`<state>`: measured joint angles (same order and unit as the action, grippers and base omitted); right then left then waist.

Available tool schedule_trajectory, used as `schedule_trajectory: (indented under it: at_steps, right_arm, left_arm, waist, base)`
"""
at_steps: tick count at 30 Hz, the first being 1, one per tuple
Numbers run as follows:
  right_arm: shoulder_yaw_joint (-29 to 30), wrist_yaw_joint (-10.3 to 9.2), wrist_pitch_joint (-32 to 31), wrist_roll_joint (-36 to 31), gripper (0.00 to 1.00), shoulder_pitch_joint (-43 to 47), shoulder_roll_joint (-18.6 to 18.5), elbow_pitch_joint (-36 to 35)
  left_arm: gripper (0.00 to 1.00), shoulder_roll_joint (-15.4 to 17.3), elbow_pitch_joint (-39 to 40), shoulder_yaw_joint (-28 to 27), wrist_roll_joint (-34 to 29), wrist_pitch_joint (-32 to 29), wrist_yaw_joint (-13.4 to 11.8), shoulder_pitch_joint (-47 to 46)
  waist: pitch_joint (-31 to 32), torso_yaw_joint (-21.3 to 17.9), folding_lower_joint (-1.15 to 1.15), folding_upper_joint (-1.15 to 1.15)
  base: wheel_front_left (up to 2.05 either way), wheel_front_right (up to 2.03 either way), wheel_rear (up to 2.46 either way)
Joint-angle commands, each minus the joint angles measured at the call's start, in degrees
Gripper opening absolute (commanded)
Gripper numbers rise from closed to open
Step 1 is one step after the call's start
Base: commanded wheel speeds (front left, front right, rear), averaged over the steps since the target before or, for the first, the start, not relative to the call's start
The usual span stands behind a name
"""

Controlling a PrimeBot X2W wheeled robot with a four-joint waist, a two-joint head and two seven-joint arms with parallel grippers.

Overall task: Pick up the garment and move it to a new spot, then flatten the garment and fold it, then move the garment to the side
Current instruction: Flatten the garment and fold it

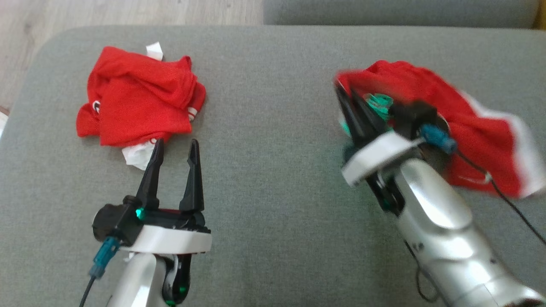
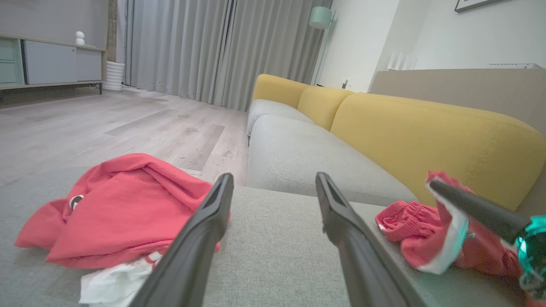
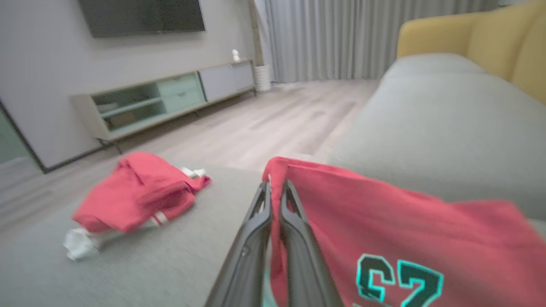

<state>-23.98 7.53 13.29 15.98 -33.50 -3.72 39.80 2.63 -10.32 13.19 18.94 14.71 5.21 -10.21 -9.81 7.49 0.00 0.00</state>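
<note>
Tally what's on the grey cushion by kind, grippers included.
Red garments: 2 (left garment, right garment)
Grippers: 2 (left gripper open, right gripper shut on right garment)
Total: 4

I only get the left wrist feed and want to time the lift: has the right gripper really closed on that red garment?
Observer: Yes, the right gripper is shut, with the red garment's edge pinched between its fingers.
Operator: Any marking on it?
Observer: Dark numerals outlined in teal.
Operator: Anything behind the left pile?
Observer: A white scrap pokes out at its far edge.
</note>
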Motion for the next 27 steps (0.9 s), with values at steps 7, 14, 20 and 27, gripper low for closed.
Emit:
schedule_trajectory:
  at_steps: [7, 14, 20, 27]
  right_arm:
    - [-7.55, -0.04, 1.66, 12.02, 0.0, -7.58, 0.84, -12.43]
    - [4.17, -0.04, 1.7, 13.42, 0.0, 2.87, 0.84, -14.97]
    - [15.05, -0.04, 1.0, 10.6, 0.0, 12.2, 0.08, -14.0]
    - [29.61, -0.04, -2.38, 3.76, 1.0, 17.55, 0.4, -10.72]
  left_arm:
    - [1.0, 0.25, 1.97, -3.56, -0.26, 0.29, -0.43, 1.96]
    - [1.0, 0.25, 2.86, -5.21, -0.91, 0.29, -0.34, 3.31]
    - [1.0, 0.25, 3.04, -5.89, -1.4, 0.29, -0.06, 3.17]
    - [1.0, 0.25, 3.01, -5.4, -1.44, 0.29, 0.27, 2.04]
  waist:
    - [3.64, -0.23, 0.0, 0.0]
    - [4.25, -3.09, 0.0, 0.0]
    - [3.94, -5.87, 0.0, 0.0]
    - [2.78, -9.08, 0.0, 0.0]
  base:
    - [0.0, 0.0, 0.0]
    - [0.0, 0.0, 0.0]
    - [0.0, 0.0, 0.0]
    - [0.0, 0.0, 0.0]
